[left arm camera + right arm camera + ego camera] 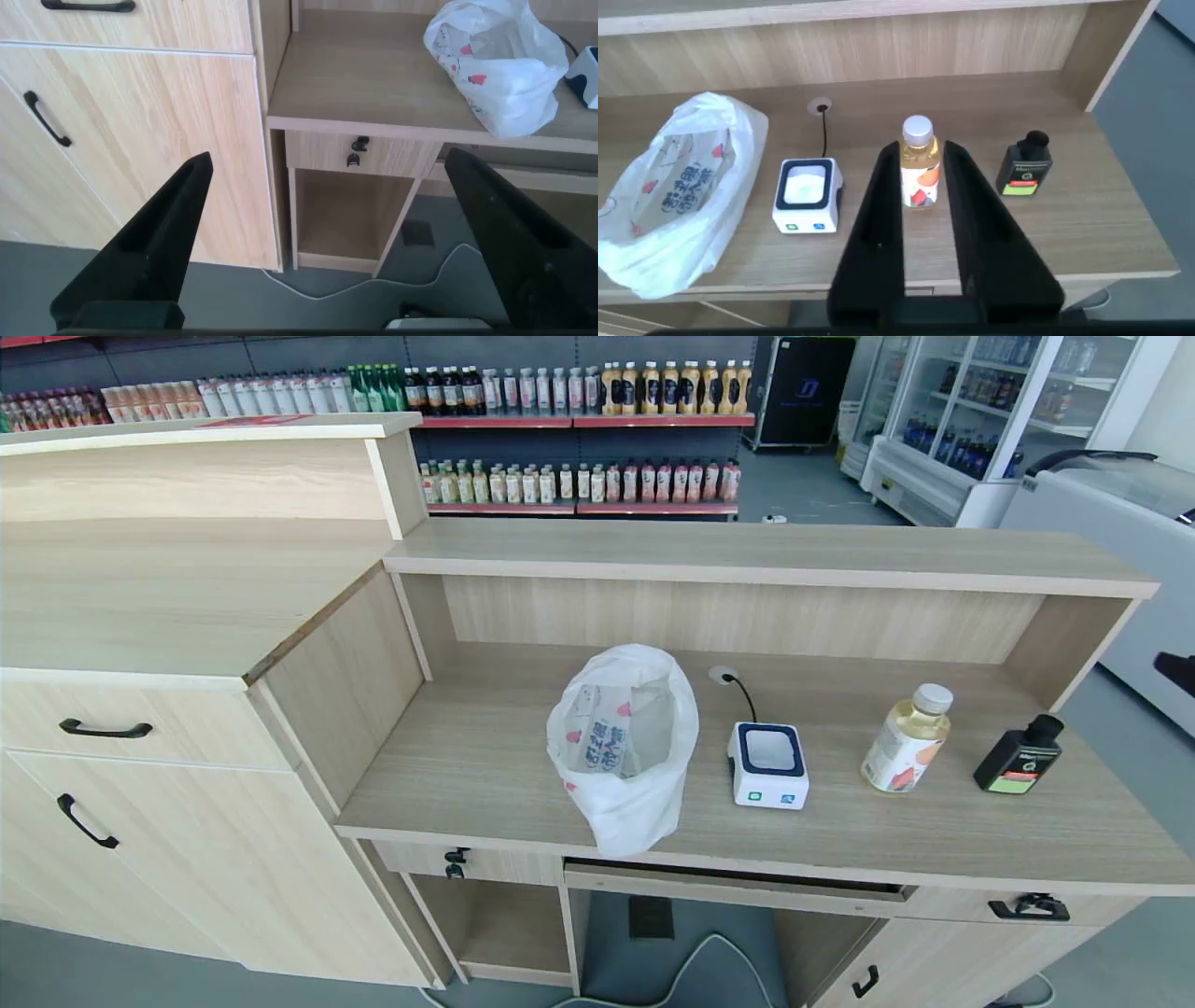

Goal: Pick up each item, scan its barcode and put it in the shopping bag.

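A white plastic shopping bag [621,747] stands open on the wooden counter [467,775], with a printed pattern on the bag. To its right sit a white barcode scanner [767,765], a bottle of yellow drink with a white cap [907,739] and a small black bottle [1019,756]. My left gripper [329,159] hangs open and wide below counter height, in front of the cabinet, with the bag [500,65] far beyond it. My right gripper [923,154] is open in front of the counter edge. The yellow bottle [918,173] shows between its fingers, farther off and untouched.
A tall cabinet with drawers [140,728] stands left of the counter. A raised shelf [766,560] runs along the counter's back. The scanner's cable [739,689] goes to a hole behind it. Store shelves and fridges stand behind.
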### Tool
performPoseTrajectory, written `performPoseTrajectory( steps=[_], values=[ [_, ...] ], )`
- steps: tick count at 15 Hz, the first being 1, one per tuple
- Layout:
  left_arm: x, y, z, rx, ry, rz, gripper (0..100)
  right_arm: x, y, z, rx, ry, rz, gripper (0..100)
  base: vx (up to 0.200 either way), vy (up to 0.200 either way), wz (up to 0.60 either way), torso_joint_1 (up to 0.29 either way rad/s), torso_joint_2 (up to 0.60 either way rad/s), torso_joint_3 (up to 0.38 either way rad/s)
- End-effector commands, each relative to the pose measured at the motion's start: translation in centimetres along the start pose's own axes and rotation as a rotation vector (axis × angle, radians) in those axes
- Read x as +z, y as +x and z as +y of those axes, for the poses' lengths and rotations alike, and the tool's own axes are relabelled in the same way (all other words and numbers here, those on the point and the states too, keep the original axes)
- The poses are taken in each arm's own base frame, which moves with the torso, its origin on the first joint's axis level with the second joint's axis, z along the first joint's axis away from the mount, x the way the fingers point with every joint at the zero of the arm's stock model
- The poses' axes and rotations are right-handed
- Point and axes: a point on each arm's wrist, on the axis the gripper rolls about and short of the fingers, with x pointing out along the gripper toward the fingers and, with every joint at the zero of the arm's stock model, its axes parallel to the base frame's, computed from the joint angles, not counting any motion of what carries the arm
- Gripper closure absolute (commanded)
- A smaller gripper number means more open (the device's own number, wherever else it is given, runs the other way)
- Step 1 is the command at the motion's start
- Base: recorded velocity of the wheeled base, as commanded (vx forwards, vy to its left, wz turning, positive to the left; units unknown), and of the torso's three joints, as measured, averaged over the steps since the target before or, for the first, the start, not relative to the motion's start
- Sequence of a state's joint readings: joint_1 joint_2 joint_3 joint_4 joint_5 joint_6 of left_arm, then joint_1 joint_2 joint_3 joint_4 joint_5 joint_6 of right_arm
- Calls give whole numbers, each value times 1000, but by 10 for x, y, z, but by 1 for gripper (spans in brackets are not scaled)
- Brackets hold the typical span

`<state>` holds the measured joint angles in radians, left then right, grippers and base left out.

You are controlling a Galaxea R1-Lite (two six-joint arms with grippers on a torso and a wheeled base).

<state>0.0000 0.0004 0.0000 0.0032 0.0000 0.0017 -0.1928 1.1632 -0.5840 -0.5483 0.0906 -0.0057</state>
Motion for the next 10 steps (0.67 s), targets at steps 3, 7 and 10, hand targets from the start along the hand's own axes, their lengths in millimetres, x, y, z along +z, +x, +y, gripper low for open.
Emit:
performPoseTrajectory(
  steps=[3,7,10],
  values=[
    [0,0,0,0,0,-1,0,-91,114,-36,-11,-23,260,0,0,0,0,0,0,0],
    [0,0,0,0,0,-1,0,-143,151,-31,24,-133,262,0,0,0,0,0,0,0],
    [0,0,0,0,0,-1,0,-167,170,-18,62,-136,260,0,0,0,0,0,0,0]
  ],
)
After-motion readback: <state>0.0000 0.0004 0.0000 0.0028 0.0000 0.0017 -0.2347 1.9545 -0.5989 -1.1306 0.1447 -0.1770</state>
